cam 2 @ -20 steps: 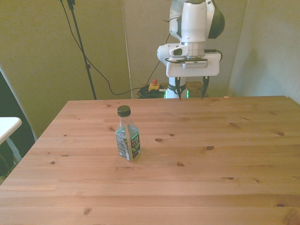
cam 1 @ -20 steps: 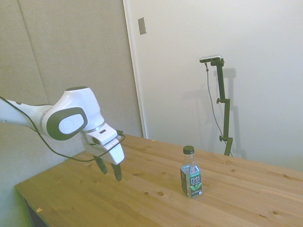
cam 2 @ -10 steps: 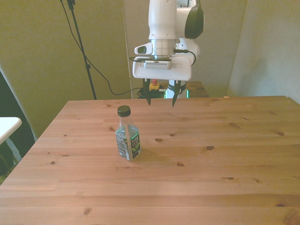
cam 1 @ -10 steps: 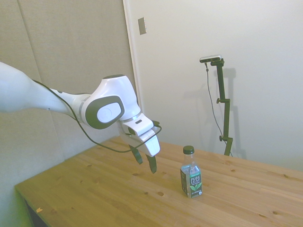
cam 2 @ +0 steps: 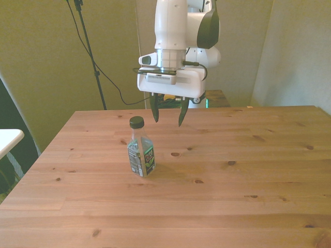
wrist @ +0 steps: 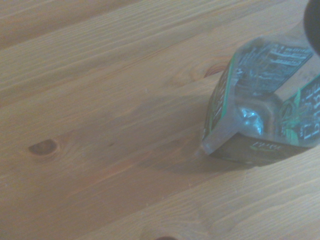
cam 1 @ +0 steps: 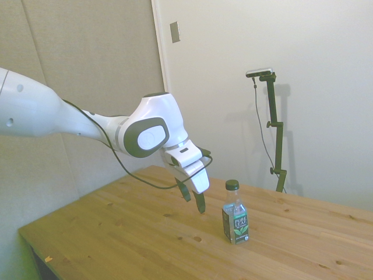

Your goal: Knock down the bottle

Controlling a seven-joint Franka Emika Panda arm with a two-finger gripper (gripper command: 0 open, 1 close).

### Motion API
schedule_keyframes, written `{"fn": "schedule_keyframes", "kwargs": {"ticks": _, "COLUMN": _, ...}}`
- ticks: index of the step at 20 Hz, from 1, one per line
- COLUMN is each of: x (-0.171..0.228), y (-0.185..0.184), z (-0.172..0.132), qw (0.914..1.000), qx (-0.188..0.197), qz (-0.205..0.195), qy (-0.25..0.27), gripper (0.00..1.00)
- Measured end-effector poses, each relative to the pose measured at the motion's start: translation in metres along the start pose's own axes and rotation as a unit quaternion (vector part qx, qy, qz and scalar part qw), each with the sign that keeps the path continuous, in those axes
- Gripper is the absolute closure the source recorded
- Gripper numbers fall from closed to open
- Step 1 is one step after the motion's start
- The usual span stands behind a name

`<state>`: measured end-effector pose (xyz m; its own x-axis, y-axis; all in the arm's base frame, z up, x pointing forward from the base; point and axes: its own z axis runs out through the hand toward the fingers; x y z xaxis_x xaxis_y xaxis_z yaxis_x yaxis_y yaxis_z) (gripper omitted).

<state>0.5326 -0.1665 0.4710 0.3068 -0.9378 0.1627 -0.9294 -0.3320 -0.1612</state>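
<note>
The small clear bottle [cam 1: 235, 216] with a dark green cap and dark leaf label stands upright on the wooden table [cam 1: 116, 233]. In the front view the bottle [cam 2: 141, 149] is left of the table's middle. My gripper [cam 1: 193, 199] hangs open in the air, fingers pointing down, a short way from the bottle at about cap height and not touching it. In the front view the gripper [cam 2: 168, 114] is above and behind the bottle, toward that view's right. The wrist view shows the bottle [wrist: 262, 107] from above, close by.
The table [cam 2: 232, 196] carries nothing else. A white surface edge [cam 2: 8, 139] sits off the front view's left side. A black cable trails from the wrist.
The arm has swung out over the table toward the bottle, and the gripper has come much nearer to it, staying open. The bottle has not moved.
</note>
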Motion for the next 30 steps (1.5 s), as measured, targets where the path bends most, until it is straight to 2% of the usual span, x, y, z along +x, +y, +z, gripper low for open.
{"fn": "schedule_keyframes", "kwargs": {"ticks": 19, "x": 0.043, "y": -0.022, "z": 0.003, "qw": 0.999, "qx": 0.002, "qz": 0.039, "qy": 0.023, "gripper": 1.0}}
{"fn": "schedule_keyframes", "kwargs": {"ticks": 26, "x": 0.098, "y": -0.038, "z": -0.007, "qw": 0.9964, "qx": -0.001, "qz": 0.076, "qy": 0.038, "gripper": 1.0}}
{"fn": "schedule_keyframes", "kwargs": {"ticks": 30, "x": 0.13, "y": -0.067, "z": 0.019, "qw": 0.9944, "qx": -0.008, "qz": 0.097, "qy": 0.042, "gripper": 1.0}}
